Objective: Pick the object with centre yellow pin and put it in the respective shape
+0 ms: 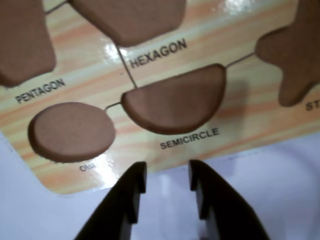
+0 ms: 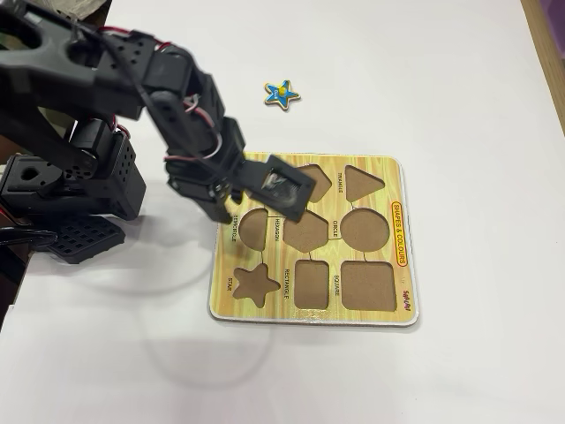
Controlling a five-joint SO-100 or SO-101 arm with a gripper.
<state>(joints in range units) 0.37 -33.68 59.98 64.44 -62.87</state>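
Star piece (image 2: 282,94), blue with a yellow pin in its centre, lies flat on the white tabletop (image 2: 459,88) at about 12 o'clock from the wooden shape board (image 2: 402,265), well apart from it with open room all around. The board has brown cut-out recesses, and its star recess (image 2: 255,283) sits near the 7 o'clock corner in the fixed view. In the wrist view the black jaws (image 1: 167,175) stand a little open and hold nothing, just off the board's rounded edge near the semicircle recess (image 1: 175,100).

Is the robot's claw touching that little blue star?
Apart. The fixed view shows the blue star lying alone on the table, bare white surface separating it from the gripper.
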